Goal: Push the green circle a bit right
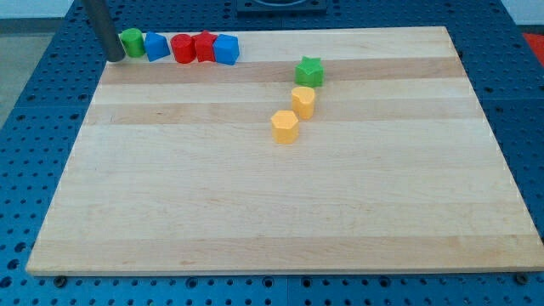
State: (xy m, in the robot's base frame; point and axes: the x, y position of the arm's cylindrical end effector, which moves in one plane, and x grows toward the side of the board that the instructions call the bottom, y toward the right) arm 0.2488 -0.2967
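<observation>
The green circle (132, 41) stands at the board's top left, first in a row of blocks. My tip (114, 58) is just to its left, close to or touching its side. Right of the green circle sits a blue block (156, 46), touching it. Then come a red circle (182, 48), a red star (204, 45) and a second blue block (226, 49), packed together along the top edge.
A green star (309, 71) sits right of centre near the top. Two yellow blocks lie below it, one in the upper spot (303, 101) and one lower left (285, 126). The wooden board (272, 212) lies on a blue perforated table.
</observation>
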